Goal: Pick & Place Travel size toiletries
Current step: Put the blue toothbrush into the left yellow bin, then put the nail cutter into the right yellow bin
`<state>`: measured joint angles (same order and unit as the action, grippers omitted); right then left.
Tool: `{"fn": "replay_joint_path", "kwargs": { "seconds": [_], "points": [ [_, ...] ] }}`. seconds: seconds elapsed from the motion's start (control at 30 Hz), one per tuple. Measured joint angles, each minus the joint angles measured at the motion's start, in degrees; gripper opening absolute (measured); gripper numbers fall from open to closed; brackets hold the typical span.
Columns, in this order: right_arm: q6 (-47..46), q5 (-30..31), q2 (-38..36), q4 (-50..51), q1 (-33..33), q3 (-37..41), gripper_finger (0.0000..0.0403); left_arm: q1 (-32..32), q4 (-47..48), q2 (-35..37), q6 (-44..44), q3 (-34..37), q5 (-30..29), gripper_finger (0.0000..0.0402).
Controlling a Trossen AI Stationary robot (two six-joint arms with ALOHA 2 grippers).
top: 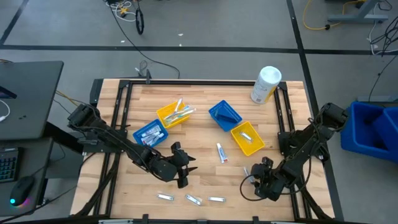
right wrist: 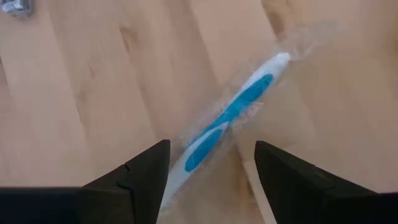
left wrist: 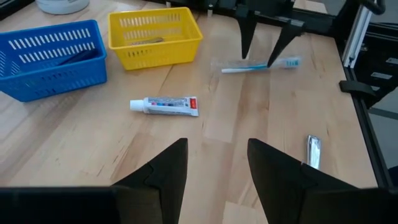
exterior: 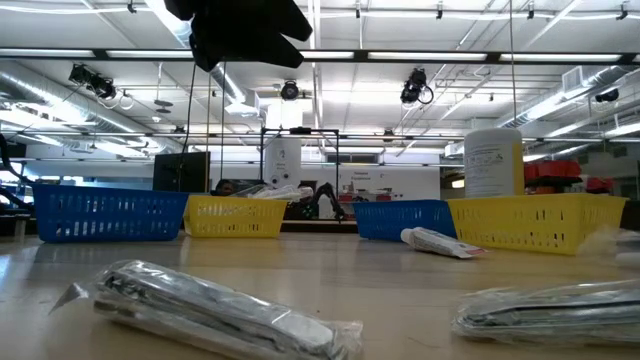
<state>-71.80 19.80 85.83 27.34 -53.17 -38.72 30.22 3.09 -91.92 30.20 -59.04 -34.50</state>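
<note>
- Near the desk's front right, right claw (right wrist: 211, 180) hangs low over a wrapped blue/white toothbrush (right wrist: 227, 124), fingers spread wide, nothing pinched. Brush lies flat on the wood w/ its lower end running in between the fingers.
- Handling, my read: light, stiff plastic body but a loose clear wrapper, so prob slippery and could twist or skid when squeezed. Best hold looks like mid-handle on the thick blue part, fingers across the narrow width, not on the wrapper tail.
- Axis: in the right wrist view the brush runs diagonal to the finger gap, so the wrist prob needs a turn to square up. The head is the end with blue bristles, on the right in the left wrist view.
- Left claw (top: 185, 168) hovers front-centre, fingers also spread, empty.
- Toothpaste tube (left wrist: 165, 105) lies flat mid-desk near the yellow bin (top: 248, 138), long axis roughly front-to-back in the high view. Soft, light, would dent if gripped hard.
- Three silver wrapped packets (top: 189, 199) sit in a row along the front edge, well apart from each other, crinkly clear wrap.
- Other bins (top: 174, 115) further back already hold some items.
</note>
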Motion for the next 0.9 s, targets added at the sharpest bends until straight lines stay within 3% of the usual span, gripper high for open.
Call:
{"fn": "replay_joint_path", "kwargs": {
  "seconds": [0.47, 0.73, 0.9],
  "points": [
    [-0.8, -1.4, 3.9, -2.2, 0.0, -0.2, 0.0206, 1.7, 0.3, 1.8, 0.0, 0.0, -1.2, 0.0175],
    [0.9, -4.1, 0.9, -2.2, -0.1, 0.0, 0.0222, 3.0, 0.4, 2.0, 1.0, 0.0, 0.3, 0.0175],
    [6.0, -2.4, -1.7, -1.9, 0.1, -1.7, 0.0241, 3.1, 0.4, 1.9, 3.7, 0.0, 1.3, 0.0175]
  ]
}}
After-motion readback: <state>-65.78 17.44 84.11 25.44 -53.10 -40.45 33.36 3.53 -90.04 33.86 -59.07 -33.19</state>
